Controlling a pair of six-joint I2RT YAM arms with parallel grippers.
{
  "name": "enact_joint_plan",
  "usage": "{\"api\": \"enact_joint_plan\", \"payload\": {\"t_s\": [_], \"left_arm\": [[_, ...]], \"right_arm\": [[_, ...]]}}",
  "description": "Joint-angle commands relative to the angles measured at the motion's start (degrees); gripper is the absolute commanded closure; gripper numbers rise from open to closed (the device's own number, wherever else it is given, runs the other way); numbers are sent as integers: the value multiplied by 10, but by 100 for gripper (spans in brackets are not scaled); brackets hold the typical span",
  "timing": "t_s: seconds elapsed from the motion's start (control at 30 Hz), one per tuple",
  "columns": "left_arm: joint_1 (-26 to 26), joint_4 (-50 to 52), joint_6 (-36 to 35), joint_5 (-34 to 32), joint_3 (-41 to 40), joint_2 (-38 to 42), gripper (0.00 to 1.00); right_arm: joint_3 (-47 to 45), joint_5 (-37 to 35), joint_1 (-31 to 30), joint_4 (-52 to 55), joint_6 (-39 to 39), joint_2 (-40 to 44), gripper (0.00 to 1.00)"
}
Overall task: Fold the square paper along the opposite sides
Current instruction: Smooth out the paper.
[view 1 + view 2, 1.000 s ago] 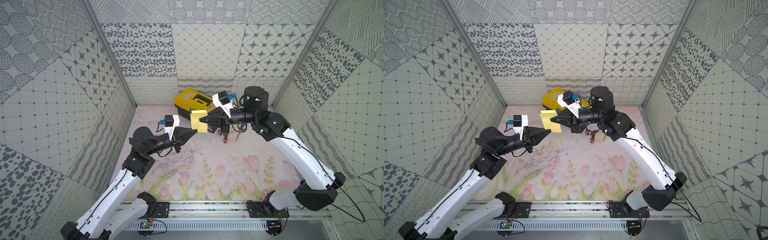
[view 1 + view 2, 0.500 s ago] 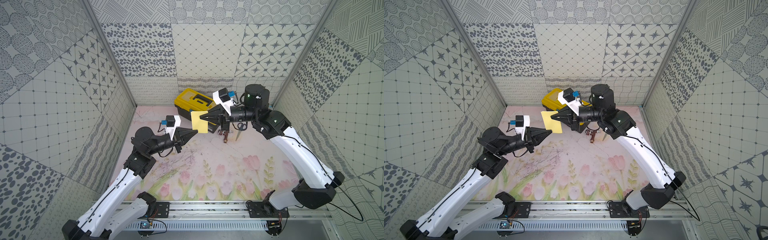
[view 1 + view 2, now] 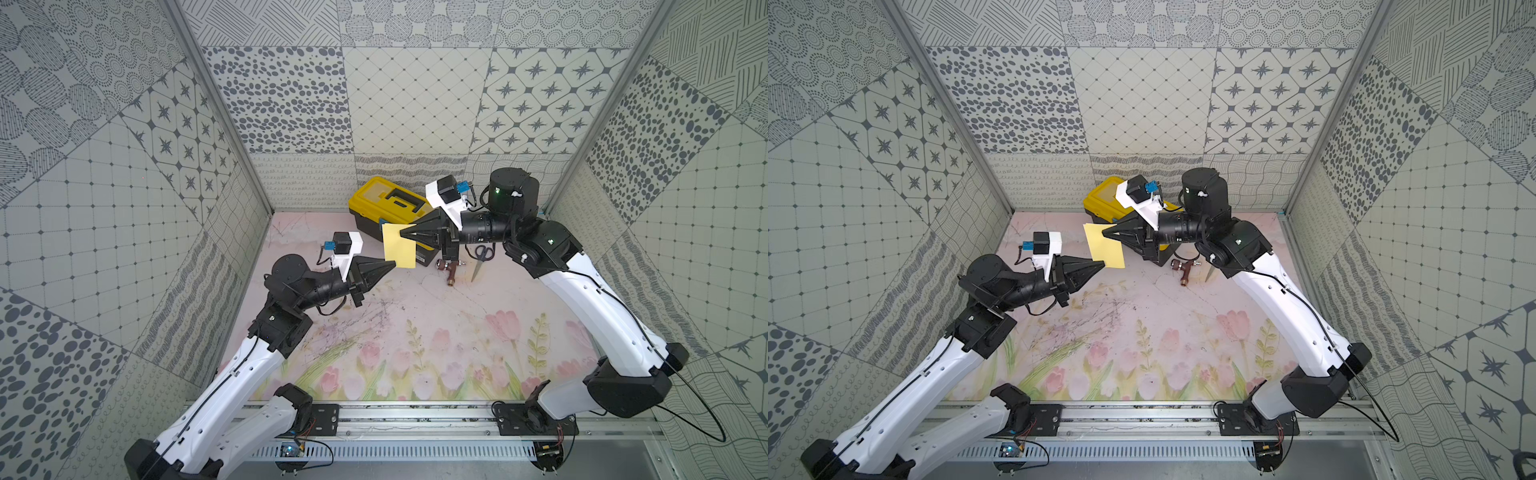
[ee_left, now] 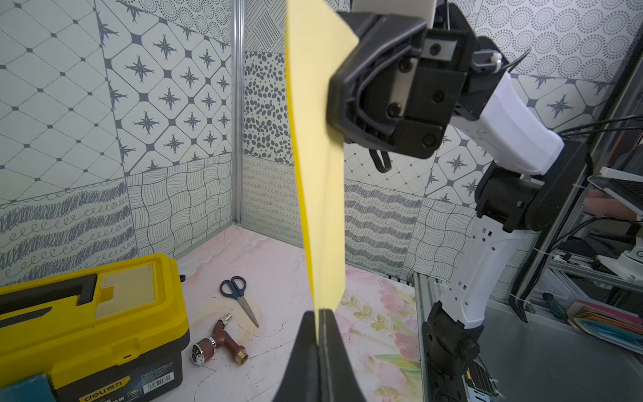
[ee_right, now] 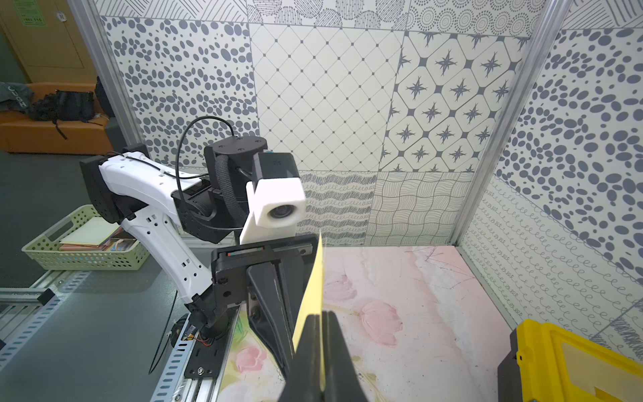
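Table point(image 3: 415, 316): flat, covered w/ a pale pink mat printed w/ tulips, scuffed w/ dark scribble marks near ctr.

Toolbox point(image 3: 386, 201) point(image 3: 1100, 199) point(image 4: 104, 313): hard glossy plastic, yellow lid on a black base w/ a black handle recessed in the lid. It sits at the table's far edge, approx mid-width. Lid is down, so contents are hidden.

Basket point(image 5: 83, 243): pale green perforated plastic, off the table beside the rail, holding a loose stack of flat sheets.

Left hand point(image 3: 390, 262) point(image 3: 1100, 263) point(image 4: 322, 313): black tapered wedge, jaws pressed together on the paper's near lower corner.

Right hand point(image 3: 403, 235) point(image 3: 1105, 234) point(image 5: 322, 315): same shape, jaws pinched on the paper's opposite edge, higher up.

Paper point(image 3: 399, 247) point(image 3: 1104, 245) point(image 4: 313, 139) point(image 5: 313, 282): thin, matte, pale yellow, taller than wide in both top views. It's held in the air btwn both hands, just in front of the toolbox over the table's far half. Left wrist view shows two yellow shades meeting along a line; can't tell if that's a fold.

Scissors point(image 3: 482, 255) point(image 4: 238, 296): dark blue loops, steel blades, flat on the table right of the toolbox.

Tap point(image 3: 451, 272) point(image 3: 1183, 270) point(image 4: 219, 339): red-brown body, chrome knob, brass thread, beside the scissors.
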State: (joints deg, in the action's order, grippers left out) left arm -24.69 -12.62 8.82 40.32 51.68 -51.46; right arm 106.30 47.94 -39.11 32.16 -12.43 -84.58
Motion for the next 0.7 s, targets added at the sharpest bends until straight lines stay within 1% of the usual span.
{"api": "enact_joint_plan", "payload": {"t_s": [0.0,0.03,0.13,0.2,0.23,0.27,0.3,0.33,0.37,0.4,0.53,0.6,0.67], "left_arm": [[-1,18,-2,9,-4,4,100],[-1,19,-2,8,-5,3,100],[-1,21,0,6,-9,4,100],[-2,21,3,3,-14,6,100],[-1,20,6,0,-19,8,100],[-2,19,10,-3,-24,10,100],[-1,15,17,-5,-32,12,100],[-1,11,27,-7,-41,13,100],[-2,5,38,-9,-49,14,100],[-1,-5,55,-12,-61,13,100],[-2,-61,152,-11,-108,-17,100],[-2,-94,219,-9,-128,-51,100],[-2,-118,282,-6,-142,-91,100]], "right_arm": [[16,-7,4,-39,-2,8,91],[16,-10,5,-39,-3,9,99],[14,-5,5,-36,-8,10,100],[16,-16,5,-37,1,12,100],[14,-33,5,-38,3,12,87],[12,-47,5,-40,3,15,70],[5,-61,5,-48,4,19,48],[-6,-81,5,-67,11,27,23],[-21,-103,5,-90,25,35,11],[-38,-129,6,-115,40,46,3],[-114,-225,11,-194,94,97,3],[-168,-269,15,-234,126,129,3],[-215,-298,20,-256,151,154,3]]}}
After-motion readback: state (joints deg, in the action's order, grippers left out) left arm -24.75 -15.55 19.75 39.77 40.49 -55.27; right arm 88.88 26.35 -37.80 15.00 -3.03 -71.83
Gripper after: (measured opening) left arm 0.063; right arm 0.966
